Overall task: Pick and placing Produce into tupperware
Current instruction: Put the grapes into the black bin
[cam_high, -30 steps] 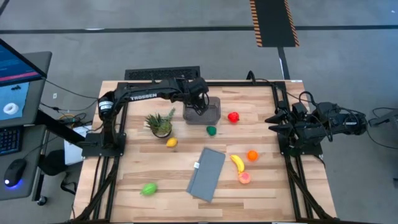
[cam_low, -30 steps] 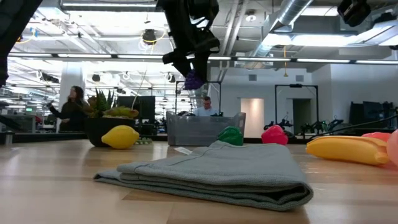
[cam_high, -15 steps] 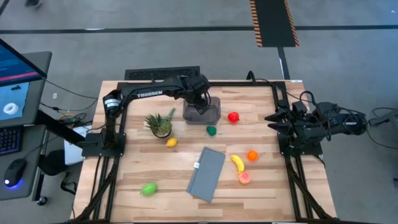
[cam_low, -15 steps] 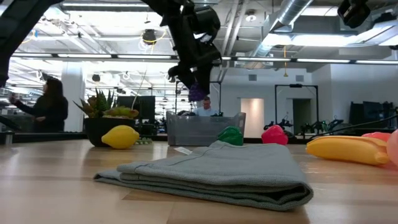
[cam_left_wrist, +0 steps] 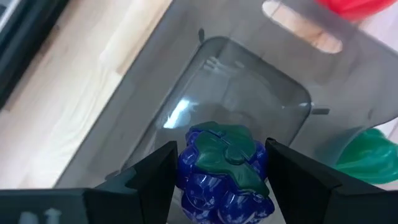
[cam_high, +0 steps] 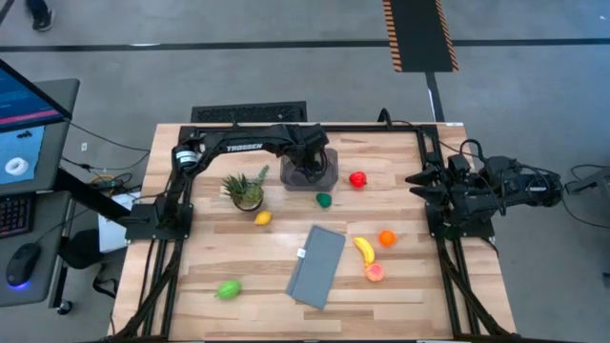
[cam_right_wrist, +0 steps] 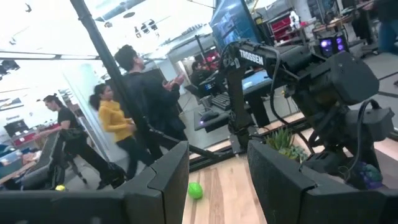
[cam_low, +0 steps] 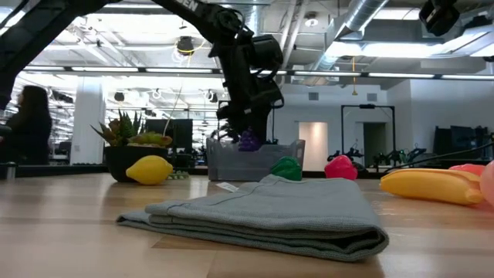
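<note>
1. My left gripper (cam_left_wrist: 221, 171) is clamped on the purple grape piece (cam_left_wrist: 224, 174), hanging directly over the tupperware (cam_left_wrist: 249, 93) at the table's far edge.
2. Tub opening lies straight below my jaws — only a drop is needed.
3. My right gripper (cam_high: 419, 181) is parked, partly open and empty, beside the table's right edge.

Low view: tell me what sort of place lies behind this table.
Most likely a robotics lab or open workshop. Exposed ceiling ducts and strip lights run overhead, black equipment frames stand across the floor, and a person stands at left. In the right wrist view, more people stand beside a monitor.
</note>
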